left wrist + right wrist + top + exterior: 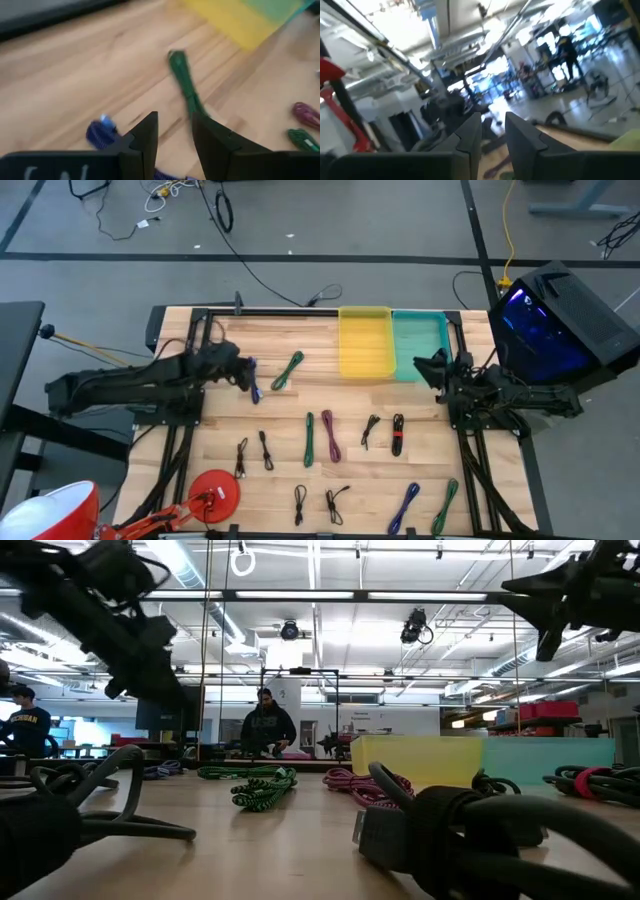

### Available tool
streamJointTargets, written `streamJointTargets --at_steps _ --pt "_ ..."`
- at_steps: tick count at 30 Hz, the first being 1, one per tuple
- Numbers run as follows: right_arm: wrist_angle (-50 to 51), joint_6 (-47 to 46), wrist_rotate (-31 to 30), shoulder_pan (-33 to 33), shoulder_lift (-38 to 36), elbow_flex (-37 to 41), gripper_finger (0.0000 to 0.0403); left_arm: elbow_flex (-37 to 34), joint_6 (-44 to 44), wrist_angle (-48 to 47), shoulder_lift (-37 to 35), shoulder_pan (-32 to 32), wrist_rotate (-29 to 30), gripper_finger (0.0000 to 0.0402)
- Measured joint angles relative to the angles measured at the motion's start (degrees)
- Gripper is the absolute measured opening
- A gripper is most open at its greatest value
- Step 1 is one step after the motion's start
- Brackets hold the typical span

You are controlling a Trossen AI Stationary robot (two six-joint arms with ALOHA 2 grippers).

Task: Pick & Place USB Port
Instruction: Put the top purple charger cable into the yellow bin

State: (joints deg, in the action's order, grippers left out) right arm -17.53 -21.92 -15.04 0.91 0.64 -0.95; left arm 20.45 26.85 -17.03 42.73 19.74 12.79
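Bright ceiling lights, blurred wrist views

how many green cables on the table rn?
3. One green braided cable lies left of the yellow plastic bin, one mid-table beside the magenta cable, one near the front right edge. Arms may hide more.

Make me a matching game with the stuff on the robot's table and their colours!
Things:
1. left bin
2. right bin
3. cable by the left gripper
4. cable left of the bins

Colours:
A. green
B. yellow
C. blue
D. teal

Pairs: 1-B, 2-D, 3-C, 4-A
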Motion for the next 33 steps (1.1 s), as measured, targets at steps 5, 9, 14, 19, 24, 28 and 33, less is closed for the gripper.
streamJointTargets --at_steps 5,9,14,19,24,28,33 --pt "4.1 -0.1 1.6 0.0 0.0 0.0 0.0091 5.3 4.0 -5.3 11.2 2.4 -6.5 0.0110" --pt "5.4 0.5 4.8 0.0 0.0 0.0 0.0091 6.3 4.1 -6.1 17.3 3.2 -9.2 0.0106" --pt "4.8 3.2 5.6 0.0 0.0 0.0 0.0091 7.5 4.1 -7.5 21.9 5.3 -11.5 0.0115" --pt "4.9 3.5 5.6 0.0 0.0 0.0 0.0091 8.9 4.0 -8.3 23.2 6.6 -11.7 0.0142" --pt "5.0 4.9 6.1 0.0 0.0 0.0 0.0091 8.9 4.0 -10.4 23.3 8.3 -9.9 0.0157" --pt "5.1 5.9 7.2 0.0 0.0 0.0 0.0091 8.9 5.5 -11.5 23.3 9.3 -9.8 0.0157" --pt "5.1 5.9 7.2 0.0 0.0 0.0 0.0091 8.9 8.3 -10.6 24.8 9.3 -9.9 0.0155"
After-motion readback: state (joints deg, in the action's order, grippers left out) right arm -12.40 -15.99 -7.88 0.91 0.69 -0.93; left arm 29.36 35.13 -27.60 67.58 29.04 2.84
